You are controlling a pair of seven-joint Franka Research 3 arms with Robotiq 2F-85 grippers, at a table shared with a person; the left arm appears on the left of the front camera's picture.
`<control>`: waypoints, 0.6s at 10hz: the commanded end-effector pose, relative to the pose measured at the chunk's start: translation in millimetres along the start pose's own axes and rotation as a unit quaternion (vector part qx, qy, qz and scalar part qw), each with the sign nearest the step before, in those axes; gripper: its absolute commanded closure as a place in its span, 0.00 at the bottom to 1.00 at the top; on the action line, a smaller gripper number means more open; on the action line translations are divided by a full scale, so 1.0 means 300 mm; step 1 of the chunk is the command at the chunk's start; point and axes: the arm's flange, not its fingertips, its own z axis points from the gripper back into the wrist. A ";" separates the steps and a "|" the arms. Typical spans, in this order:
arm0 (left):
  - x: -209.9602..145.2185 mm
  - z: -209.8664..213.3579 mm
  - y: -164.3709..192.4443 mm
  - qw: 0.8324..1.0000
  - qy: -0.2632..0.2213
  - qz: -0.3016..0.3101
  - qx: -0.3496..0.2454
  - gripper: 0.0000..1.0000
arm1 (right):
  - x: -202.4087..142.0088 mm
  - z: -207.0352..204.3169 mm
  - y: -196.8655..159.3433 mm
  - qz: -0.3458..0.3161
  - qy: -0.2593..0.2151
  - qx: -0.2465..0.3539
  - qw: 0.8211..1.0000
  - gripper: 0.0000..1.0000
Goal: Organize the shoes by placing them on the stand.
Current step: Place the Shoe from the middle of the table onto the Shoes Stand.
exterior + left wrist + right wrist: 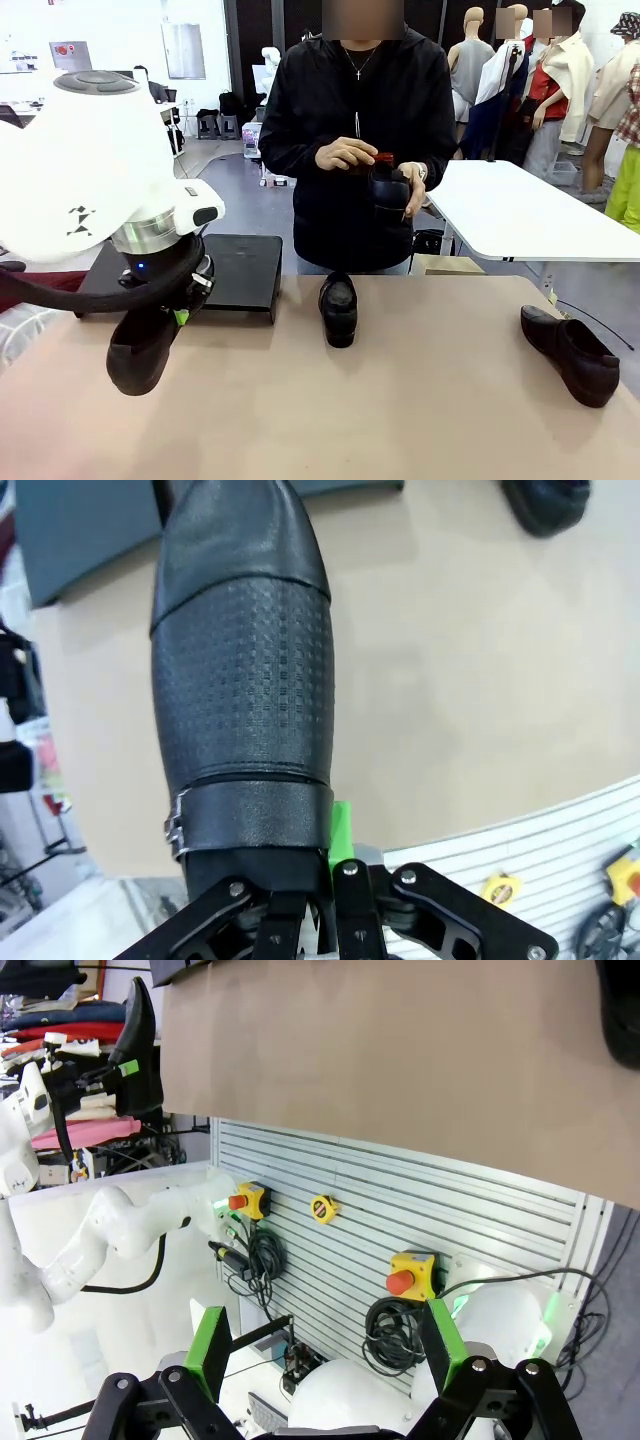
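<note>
My left gripper (178, 318) is shut on the heel rim of a black shoe (140, 350), which hangs toe-down above the table's front left. In the left wrist view this shoe (245, 680) runs up from the gripper (325, 845), with one green pad (342, 830) at its side. The black stand (240, 270) lies just behind, at the table's far left. A second shoe (338, 308) sits mid-table, toe toward me. Near the right edge lies a third shoe (570, 352). The person holds another shoe (388, 185) in both hands. My right gripper (325, 1350) is open off the table's front edge, holding nothing.
The brown table (420, 420) has free room across its front and between the shoes. A white table (530, 210) stands behind at the right. Below the table's front edge are a slatted panel with emergency-stop buttons (405, 1275) and cables.
</note>
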 end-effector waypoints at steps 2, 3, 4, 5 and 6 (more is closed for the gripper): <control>0.391 -0.056 0.118 0.999 0.014 -0.013 -0.049 1.00 | 0.000 0.005 0.001 0.013 -0.003 0.012 1.000 0.00; 0.507 -0.093 0.132 0.999 -0.013 -0.003 -0.051 1.00 | 0.000 0.005 0.001 0.013 -0.003 0.012 1.000 0.00; 0.609 -0.130 0.144 0.997 -0.030 -0.005 -0.068 1.00 | 0.000 0.005 0.001 0.013 -0.003 0.012 1.000 0.00; 0.681 -0.161 0.159 0.997 -0.045 0.005 -0.065 1.00 | 0.000 0.005 0.001 0.013 -0.003 0.012 1.000 0.00; 0.745 -0.209 0.171 0.995 -0.042 0.006 -0.085 1.00 | 0.000 0.005 0.001 0.013 -0.003 0.012 1.000 0.00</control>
